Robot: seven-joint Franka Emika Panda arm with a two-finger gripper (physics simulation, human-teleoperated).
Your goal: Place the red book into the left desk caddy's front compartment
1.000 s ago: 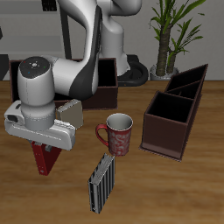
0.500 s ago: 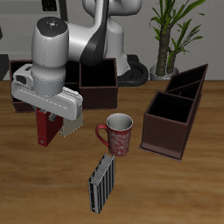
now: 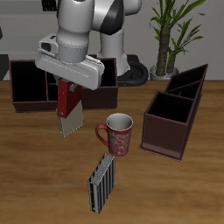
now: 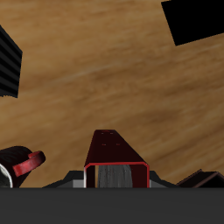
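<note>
The gripper point(image 3: 66, 94) holds the red book point(image 3: 65, 102) above open table point(image 3: 35, 166).

red patterned mug point(image 3: 117, 133) upright mid-surface | dark striped book point(image 3: 101, 184) nearer front edge | grey-covered book point(image 3: 72, 118) | potted plant point(image 3: 171, 33) at back

Red book point(image 3: 64, 103) aloft in claw point(image 3: 67, 87), beside mug point(image 3: 117, 133); striped book point(image 3: 102, 183) nearer front

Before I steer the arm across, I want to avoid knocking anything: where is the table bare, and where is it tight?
Bare wood runs along the table front edge beside the striped book, but the grey-covered book stands in front of the left desk caddy. It is tight around the mug, with the held red book beside it and the striped book just in front.
</note>
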